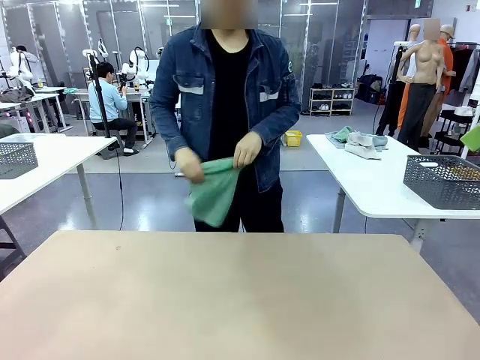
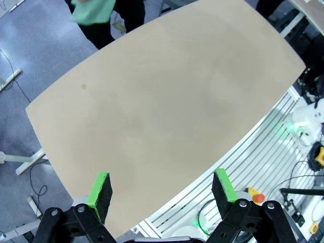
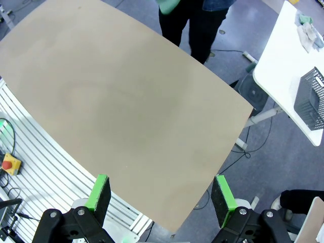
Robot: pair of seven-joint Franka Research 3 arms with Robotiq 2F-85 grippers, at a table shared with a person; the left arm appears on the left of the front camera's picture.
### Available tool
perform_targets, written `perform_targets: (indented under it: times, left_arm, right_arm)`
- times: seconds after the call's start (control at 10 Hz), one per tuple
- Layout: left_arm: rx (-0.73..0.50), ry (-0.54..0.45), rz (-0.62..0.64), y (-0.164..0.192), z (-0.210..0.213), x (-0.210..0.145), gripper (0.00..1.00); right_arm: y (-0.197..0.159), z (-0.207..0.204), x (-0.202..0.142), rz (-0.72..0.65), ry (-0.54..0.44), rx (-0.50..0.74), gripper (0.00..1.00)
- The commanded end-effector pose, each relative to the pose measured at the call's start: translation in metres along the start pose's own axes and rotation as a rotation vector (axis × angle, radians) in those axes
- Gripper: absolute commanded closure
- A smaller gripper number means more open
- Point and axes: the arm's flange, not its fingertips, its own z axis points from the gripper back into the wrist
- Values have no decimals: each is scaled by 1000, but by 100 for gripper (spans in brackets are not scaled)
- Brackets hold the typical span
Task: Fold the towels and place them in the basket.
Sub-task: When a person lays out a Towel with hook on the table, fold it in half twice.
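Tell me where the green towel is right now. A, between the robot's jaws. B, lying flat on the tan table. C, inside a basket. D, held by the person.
D: the person standing at the far side of the table holds the green towel up in front of their body, and it hangs beyond the far table edge.

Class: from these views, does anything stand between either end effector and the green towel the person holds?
Nothing visible does. The tan table stretches bare from the open left end effector and right end effector to its far edge. Beyond that edge, the person's hands hold the green towel in the air.
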Motion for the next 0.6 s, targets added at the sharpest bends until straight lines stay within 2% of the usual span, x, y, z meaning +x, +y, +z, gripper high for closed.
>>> perform_targets:
  times: [0.0,0.5]
  left_arm:
    - [5,1,-11,-1,1,1,0]
    - [5,1,-11,-1,1,1,0]
  right_arm:
    - [0,1,-1,4,2,-12,0]
    - [0,1,-1,4,2,-12,0]
